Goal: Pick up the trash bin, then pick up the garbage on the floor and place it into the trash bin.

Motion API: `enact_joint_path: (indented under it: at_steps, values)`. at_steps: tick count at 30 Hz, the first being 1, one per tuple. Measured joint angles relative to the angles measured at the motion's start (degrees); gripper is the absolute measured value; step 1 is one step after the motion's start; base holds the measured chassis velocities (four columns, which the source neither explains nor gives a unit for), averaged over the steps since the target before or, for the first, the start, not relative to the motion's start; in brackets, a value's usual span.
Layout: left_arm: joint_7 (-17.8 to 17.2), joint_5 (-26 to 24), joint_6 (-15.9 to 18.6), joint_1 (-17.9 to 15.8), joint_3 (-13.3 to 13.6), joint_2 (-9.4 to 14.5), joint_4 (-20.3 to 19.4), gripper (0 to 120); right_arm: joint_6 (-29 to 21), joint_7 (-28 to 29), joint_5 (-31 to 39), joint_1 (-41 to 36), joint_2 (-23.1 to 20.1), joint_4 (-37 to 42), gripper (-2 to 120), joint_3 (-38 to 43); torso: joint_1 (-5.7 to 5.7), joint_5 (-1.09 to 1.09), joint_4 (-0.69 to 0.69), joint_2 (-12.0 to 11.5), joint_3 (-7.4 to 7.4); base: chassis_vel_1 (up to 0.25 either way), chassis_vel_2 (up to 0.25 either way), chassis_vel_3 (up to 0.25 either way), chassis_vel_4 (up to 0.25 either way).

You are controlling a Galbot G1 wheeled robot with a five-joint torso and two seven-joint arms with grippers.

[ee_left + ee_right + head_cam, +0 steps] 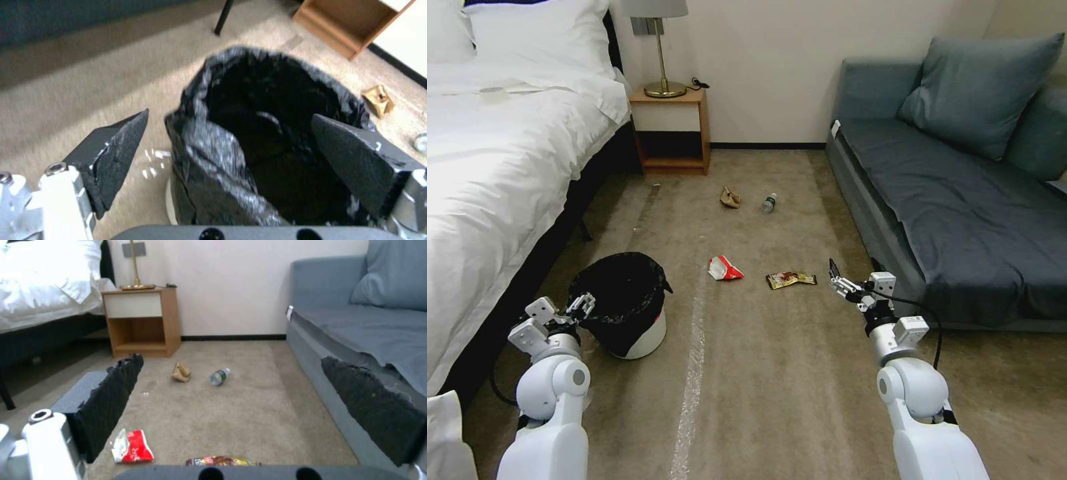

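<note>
Left end effector [229, 133] wide open, straddling the trash bin [627, 313] rim, clearest in the left wrist view.

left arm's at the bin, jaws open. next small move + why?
Probably ease the left gripper down a little and shut it on the bin rim. Its jaws stand open astride the near edge of the black liner, one finger inside, the other outside, and the bin sits on the carpet, not yet gripped. The right gripper hangs open above the floor near the wrapper.
</note>
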Motion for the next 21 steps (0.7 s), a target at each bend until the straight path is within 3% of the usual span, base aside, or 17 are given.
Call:
enact_joint_path:
  at_steps: [4, 11, 21]
  values:
    - [-3.2, -4.3, 3.0, -1.3, -0.2, 0.0, 0.6, 100, 0.4, 0.0, -0.3, -0.6, 0.1, 0.1, 100, 0.0, 0.00, 0.00, 0.00, 0.0, 0.00, 0.000, 0.000, 0.000, 0.000]
    - [-7.3, -6.4, 6.3, -3.5, -0.4, 1.0, 2.5, 100, 0.7, -0.1, -0.3, -1.4, 0.0, 0.8, 100, 0.2, 0.00, 0.00, 0.00, 0.0, 0.00, 0.000, 0.000, 0.000, 0.000]
    - [-11.5, -11.1, 6.7, -6.8, -1.2, 1.3, 7.1, 100, 1.2, -0.1, -0.5, -2.4, 0.0, 1.2, 100, 0.4, 0.00, 0.00, 0.00, 0.0, 0.00, 0.000, 0.000, 0.000, 0.000]
